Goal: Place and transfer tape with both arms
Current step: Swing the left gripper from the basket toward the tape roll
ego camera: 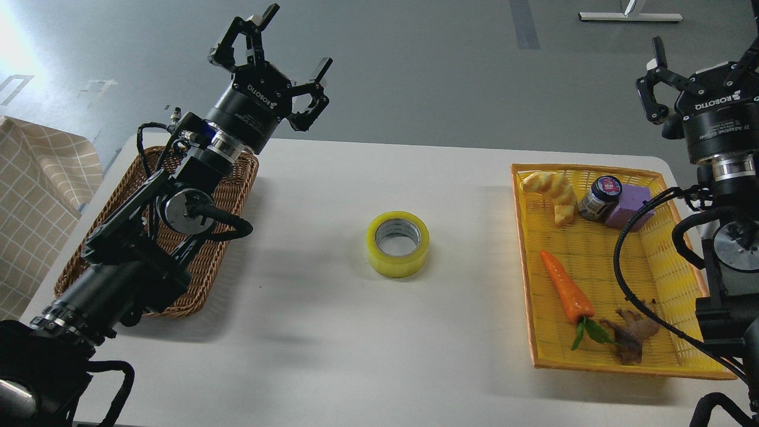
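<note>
One roll: the tape (398,243) lies flat on its side at the middle of the white table (332,332), core hole facing up, touching nothing.
Position: it sits between the wicker basket (237,190) on the left and the yellow tray (599,249) on the right, well apart from both.
Handling: likely light and stiff, its smooth yellow wall possibly slick; the rigid cardboard core should resist crushing.
Grip point: judging from its pose, a pinch across the wall, one finger in the hole and one outside, or across the full outer width, looks soundest.
Left gripper (283,53): raised above the far edge of the basket, fingers spread wide, holding nothing.
Right gripper (699,59): lifted beyond the tray's far corner, partly cut off by the frame edge; fingers appear parted and empty.
Tray contents: croissant-shaped bread (554,196), small jar (600,197), purple block (630,204), carrot (566,287), brown root-like piece (631,335).
Stage: tape stands on the table, pickup not yet begun.
</note>
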Controlling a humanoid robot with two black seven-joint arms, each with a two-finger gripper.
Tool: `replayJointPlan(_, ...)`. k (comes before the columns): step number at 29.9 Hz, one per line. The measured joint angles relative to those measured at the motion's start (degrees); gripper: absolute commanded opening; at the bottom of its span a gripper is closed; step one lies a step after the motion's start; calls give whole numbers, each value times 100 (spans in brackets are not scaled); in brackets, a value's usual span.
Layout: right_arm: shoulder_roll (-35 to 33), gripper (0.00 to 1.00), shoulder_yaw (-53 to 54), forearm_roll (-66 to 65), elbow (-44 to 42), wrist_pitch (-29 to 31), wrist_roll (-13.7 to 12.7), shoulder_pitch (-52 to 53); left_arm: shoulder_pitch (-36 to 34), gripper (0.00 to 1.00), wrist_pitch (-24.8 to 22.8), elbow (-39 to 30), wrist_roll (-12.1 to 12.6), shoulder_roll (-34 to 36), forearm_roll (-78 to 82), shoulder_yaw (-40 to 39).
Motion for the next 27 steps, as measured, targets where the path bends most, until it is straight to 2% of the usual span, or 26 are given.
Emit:
replayJointPlan(6,120,100,0,151,3,1,3,-29,-68,98,0,0,46,84,8,24)
replayJointPlan(13,280,100,-2,998,10,1,-51,-47,-182,98,0,8,57,271,282,49)
replayJointPlan(27,600,100,0,1081,25,1,-66,-178,-513,98,79,-82,35,419,3912,48)
